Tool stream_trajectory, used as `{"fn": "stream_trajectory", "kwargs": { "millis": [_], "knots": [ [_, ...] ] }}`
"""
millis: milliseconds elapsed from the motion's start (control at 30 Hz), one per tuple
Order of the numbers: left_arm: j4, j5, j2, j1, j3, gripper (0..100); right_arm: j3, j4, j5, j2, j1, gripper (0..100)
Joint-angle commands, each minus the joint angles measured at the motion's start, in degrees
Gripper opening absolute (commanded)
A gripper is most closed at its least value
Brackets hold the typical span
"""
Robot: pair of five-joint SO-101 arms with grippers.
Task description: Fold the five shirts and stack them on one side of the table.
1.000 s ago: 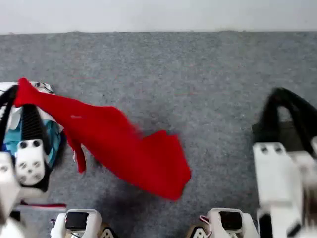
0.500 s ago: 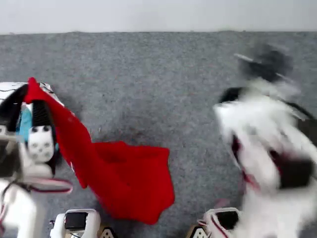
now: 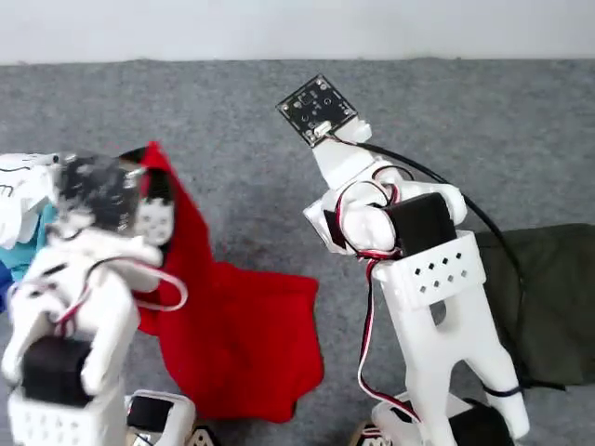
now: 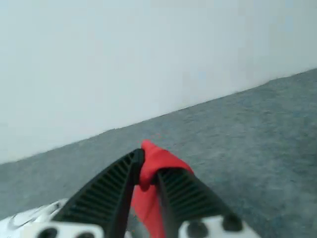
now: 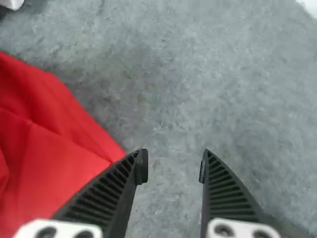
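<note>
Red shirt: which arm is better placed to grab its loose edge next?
Right, likely: the right pincer is open beside the loose edge of the red shirt, while the left pincer is shut on its raised corner.

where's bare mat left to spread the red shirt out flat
The widest bare grey mat is the far right corner, along the wall. A narrower gap lies under the open right gripper, beside the red shirt. Crowded: the left edge with the shirt pile, the near right with the dark green shirt.
</note>
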Motion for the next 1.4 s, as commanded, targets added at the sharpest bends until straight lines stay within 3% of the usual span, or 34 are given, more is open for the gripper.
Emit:
{"fn": "stream_trajectory", "kwargs": {
  "millis": [0,100,333,600,767,1033,1200,1333,1367],
  "knots": [
    [-7.47,4.66,7.3,5.27,-2.59,2,-0.62,-1.45,-0.09,-0.31,3.56,18.4],
    [-13.8,9.76,17.23,7.38,-12.7,2,-0.62,-1.71,-0.35,-0.31,10.59,18.4],
    [-18.81,10.02,57.93,8.0,-45.85,7,-0.62,-0.48,-0.44,-0.4,22.81,18.4],
    [-4.92,9.93,108.4,14.33,-95.34,8,-0.53,1.98,-0.44,-0.4,23.6,18.4],
    [-0.88,9.93,128.09,12.66,-121.36,11,-0.18,1.98,-0.09,-0.13,23.34,18.4],
    [7.12,10.29,114.9,8.88,-120.84,12,1.05,1.63,0.0,0.13,23.16,18.4],
    [20.57,10.2,104.09,9.14,-120.84,14,2.81,1.45,0.09,0.04,21.41,18.4],
    [37.98,10.37,100.75,9.23,-120.57,14,2.99,1.45,0.09,-0.22,21.41,18.3],
    [37.36,10.46,100.31,8.62,-119.08,14,3.16,1.45,0.09,-0.13,21.49,18.3]
  ]
}}
